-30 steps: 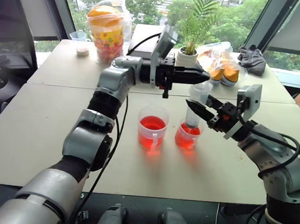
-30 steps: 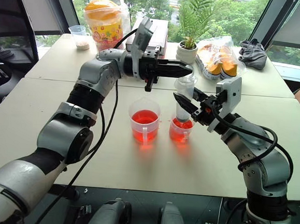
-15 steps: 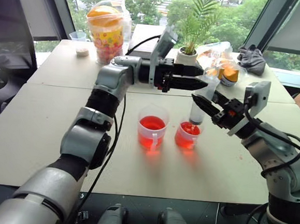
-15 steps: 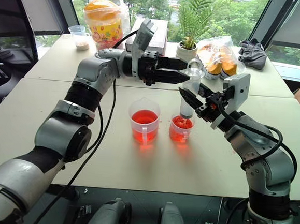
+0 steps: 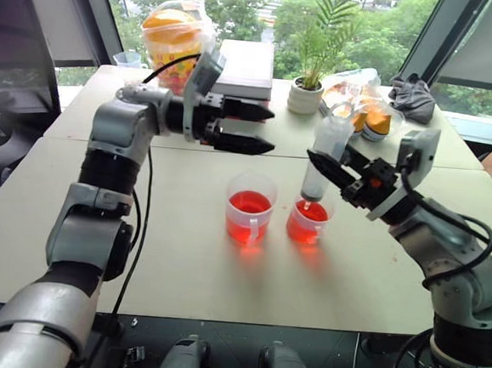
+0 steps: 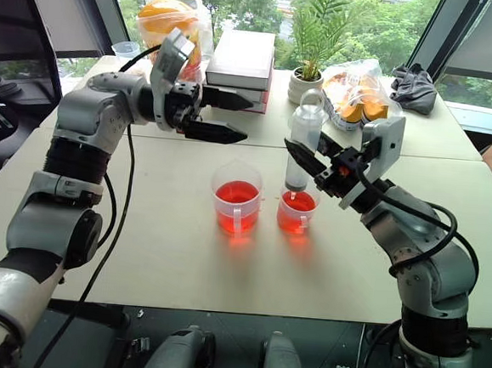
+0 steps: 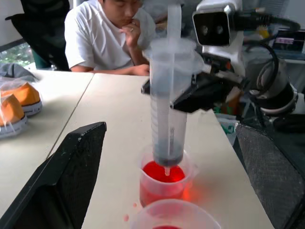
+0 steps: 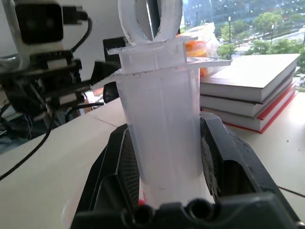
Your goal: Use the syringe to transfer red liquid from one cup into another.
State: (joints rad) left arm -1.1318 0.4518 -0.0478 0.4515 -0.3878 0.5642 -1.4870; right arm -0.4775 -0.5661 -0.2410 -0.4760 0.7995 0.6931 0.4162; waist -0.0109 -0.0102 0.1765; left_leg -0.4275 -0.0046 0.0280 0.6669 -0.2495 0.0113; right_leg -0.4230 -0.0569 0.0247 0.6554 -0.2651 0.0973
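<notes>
Syringe [image 5: 320,156] upright over the smaller cup [image 5: 309,222], tip just above the red liquid [image 7: 163,172].
Right gripper [image 5: 332,172] clenched on its barrel; left gripper [image 5: 255,128] released, spread wide, well left of syringe; handled beaker [image 5: 250,208] just beside the cup.

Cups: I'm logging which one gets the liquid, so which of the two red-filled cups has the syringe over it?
The smaller cup. The syringe sits tip-down over it, held by the right claw. The handled beaker beside it has nothing above.
</notes>
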